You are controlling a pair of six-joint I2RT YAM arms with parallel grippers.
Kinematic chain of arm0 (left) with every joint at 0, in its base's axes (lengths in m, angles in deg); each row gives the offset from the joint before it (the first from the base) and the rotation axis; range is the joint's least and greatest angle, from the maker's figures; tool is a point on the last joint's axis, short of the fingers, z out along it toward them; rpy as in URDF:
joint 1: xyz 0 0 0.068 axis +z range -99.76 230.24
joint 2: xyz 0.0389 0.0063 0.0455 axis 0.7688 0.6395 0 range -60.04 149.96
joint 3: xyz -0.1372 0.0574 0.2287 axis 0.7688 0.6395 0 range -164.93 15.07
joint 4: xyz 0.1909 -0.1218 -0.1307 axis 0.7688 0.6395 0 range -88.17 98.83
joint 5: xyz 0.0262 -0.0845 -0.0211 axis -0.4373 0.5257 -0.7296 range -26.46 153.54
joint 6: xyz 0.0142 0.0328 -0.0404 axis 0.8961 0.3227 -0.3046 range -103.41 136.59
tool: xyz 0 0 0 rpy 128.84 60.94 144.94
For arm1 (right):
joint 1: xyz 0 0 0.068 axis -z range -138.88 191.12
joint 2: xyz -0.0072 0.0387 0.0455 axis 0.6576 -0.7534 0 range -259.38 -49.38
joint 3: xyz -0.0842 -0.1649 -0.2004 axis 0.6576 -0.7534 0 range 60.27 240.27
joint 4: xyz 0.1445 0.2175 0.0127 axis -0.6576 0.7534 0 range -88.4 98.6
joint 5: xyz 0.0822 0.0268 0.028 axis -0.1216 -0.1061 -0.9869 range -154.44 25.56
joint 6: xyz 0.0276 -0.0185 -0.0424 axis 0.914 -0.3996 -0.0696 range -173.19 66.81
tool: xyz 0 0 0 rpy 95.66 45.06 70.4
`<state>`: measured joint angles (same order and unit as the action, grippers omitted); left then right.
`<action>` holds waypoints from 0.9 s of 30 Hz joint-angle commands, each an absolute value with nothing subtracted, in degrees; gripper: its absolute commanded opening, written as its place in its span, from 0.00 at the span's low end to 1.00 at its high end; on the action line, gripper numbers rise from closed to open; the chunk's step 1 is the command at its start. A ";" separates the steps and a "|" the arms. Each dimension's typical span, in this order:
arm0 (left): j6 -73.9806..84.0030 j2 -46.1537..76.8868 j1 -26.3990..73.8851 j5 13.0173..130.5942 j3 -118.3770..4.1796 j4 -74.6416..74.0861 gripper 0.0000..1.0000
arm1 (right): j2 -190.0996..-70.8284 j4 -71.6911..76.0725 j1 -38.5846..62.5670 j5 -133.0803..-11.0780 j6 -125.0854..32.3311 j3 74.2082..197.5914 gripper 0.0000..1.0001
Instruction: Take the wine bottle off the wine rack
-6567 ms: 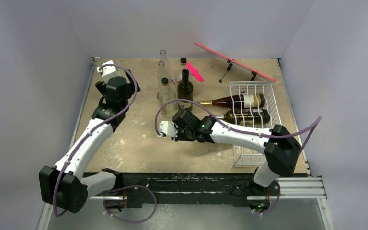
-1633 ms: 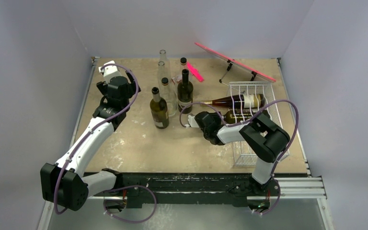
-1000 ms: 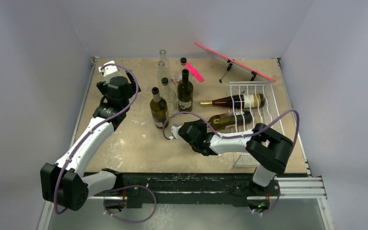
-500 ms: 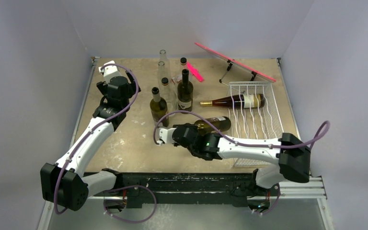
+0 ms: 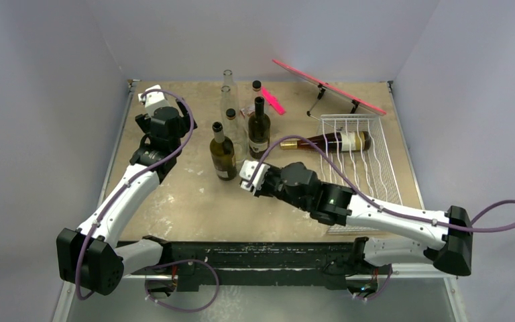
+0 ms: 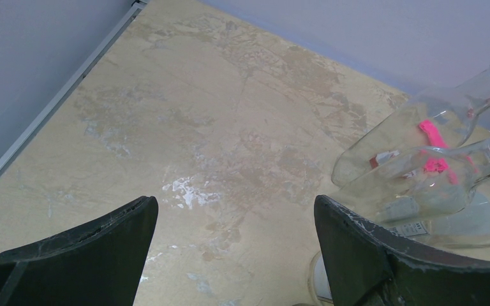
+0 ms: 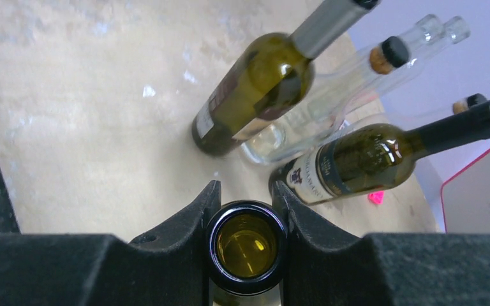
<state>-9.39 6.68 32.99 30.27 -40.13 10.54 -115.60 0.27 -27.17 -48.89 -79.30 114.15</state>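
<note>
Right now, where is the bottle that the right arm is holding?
The bottle is clamped by its neck in the right gripper, mid-table in the top view, left of the white wire rack and just right of the standing green bottle.

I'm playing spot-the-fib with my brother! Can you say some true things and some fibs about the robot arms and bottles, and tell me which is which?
1. The right end effector is shut on the open mouth of a wine bottle. True.
2. Two bottles lie in the wine rack. False: only one lying bottle is in it.
3. The left end effector is open and holds nothing. True.
4. The pink board lies flat at the near edge of the table. False: it leans on a stand at the far edge, behind the rack.
</note>
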 commanded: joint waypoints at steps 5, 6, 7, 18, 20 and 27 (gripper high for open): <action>-9.78 6.52 33.20 30.42 -42.54 9.21 0.92 | -114.20 -24.33 -16.44 -61.99 -75.84 112.59 0.00; -9.73 6.57 33.26 30.37 -42.60 9.21 0.92 | -115.23 -25.56 -15.77 -63.11 -75.07 112.99 0.00; -9.69 6.57 33.20 30.33 -42.51 9.21 0.92 | -116.02 -26.77 -14.83 -64.20 -74.41 113.34 0.00; -9.42 6.71 33.20 29.82 -42.68 9.30 0.92 | -123.86 -38.09 -5.63 -77.14 -62.91 115.22 0.00; -9.42 6.75 33.25 29.90 -42.68 9.30 0.92 | -124.96 -40.31 -4.42 -78.65 -60.81 115.20 0.00; -9.42 6.93 33.34 29.97 -42.73 9.30 0.92 | -129.36 -42.40 -2.57 -79.72 -57.65 118.54 0.00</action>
